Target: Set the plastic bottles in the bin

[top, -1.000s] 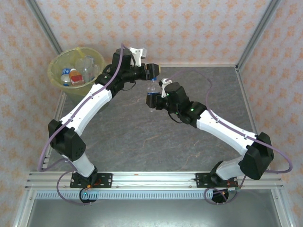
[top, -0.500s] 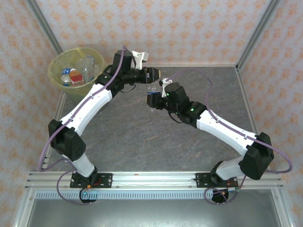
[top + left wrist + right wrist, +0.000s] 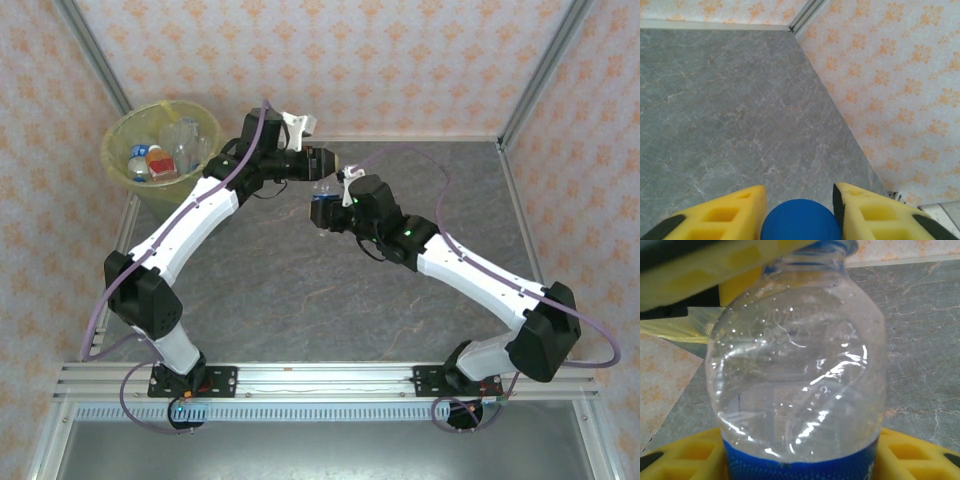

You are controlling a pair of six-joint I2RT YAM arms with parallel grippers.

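Clear bottle over far-middle counter, right jaws grasping its blue-labelled lower body; blue cap between left jaws, clamped or not cannot tell; embossed digits unreadable; bin far left

Robot test cell, lab-type setting. A left arm and a right arm, both white, are bolted to an aluminium rail at the near edge of a grey marble-look table. Bare metal frame posts hold flat wall panels printed with an orange floral pattern. Purple cables loop loose along the arms. A bag-lined bin stands in the far-left corner.
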